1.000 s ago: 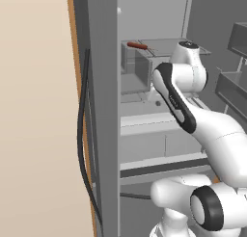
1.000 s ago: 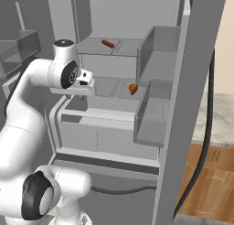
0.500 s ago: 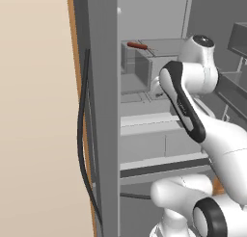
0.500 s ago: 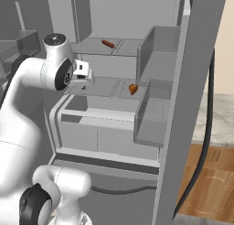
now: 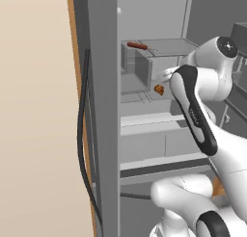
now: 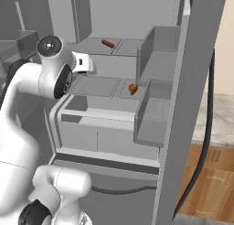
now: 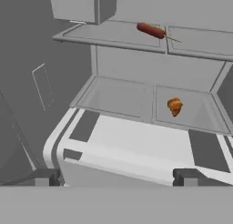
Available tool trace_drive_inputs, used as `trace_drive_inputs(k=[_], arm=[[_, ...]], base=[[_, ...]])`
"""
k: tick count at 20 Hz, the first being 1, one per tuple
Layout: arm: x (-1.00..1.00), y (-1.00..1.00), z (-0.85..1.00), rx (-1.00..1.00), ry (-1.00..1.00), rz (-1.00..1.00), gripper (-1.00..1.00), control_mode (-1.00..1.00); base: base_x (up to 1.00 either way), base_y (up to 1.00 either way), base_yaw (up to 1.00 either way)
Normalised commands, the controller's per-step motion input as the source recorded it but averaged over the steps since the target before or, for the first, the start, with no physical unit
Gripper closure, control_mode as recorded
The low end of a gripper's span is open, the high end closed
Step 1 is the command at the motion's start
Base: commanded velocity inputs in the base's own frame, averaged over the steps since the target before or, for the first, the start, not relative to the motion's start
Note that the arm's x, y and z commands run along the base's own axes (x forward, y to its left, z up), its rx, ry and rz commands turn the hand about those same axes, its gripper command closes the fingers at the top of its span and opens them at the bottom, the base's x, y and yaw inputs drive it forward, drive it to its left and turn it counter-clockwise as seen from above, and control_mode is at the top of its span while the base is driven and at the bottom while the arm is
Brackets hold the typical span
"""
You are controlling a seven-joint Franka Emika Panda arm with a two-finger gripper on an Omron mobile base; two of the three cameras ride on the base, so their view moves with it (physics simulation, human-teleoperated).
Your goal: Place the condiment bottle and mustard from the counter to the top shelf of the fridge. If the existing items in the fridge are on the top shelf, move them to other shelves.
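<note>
Gripper [image 7: 116, 175]: jaws are being held wide apart, nothing gripped, in front of the open fridge [image 6: 192, 82]
Sausage [image 7: 151, 30]: is lying on the top shelf [image 7: 113, 36], in its left section
Croissant [image 7: 174, 106]: is resting on the shelf below, right section
Arm [image 5: 195, 111]: is being held raised before the fridge
Bottle and mustard: cannot be told where they are

Fingers [image 7: 186, 176] cut by hand view's bottom; fridge door [image 6: 183, 128] cropped top & bottom
</note>
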Motion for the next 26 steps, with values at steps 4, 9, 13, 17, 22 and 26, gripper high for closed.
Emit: trace_drive_inputs(k=[4,9,13,17,22,26], arm=[[0.0,-0.22,0.47,0.03,-0.2,0.0,-1.0,-1.0],[0.03,-0.09,0.5,0.01,-0.07,0.0,-1.0,-1.0],[0.13,0.0,0.5,0.0,0.0,0.0,-1.0,-1.0],[0.4,0.0,0.39,0.0,0.0,0.0,-1.0,-1.0],[0.51,0.0,0.09,0.0,0.13,0.01,-1.0,-1.0],[0.64,0.0,0.0,-0.01,0.03,0.0,-1.0,-1.0]], base=[[0.0,0.0,0.0],[0.0,0.0,0.0],[0.0,0.0,0.0],[0.0,0.0,0.0],[0.0,0.0,0.0],[0.0,0.0,0.0]])
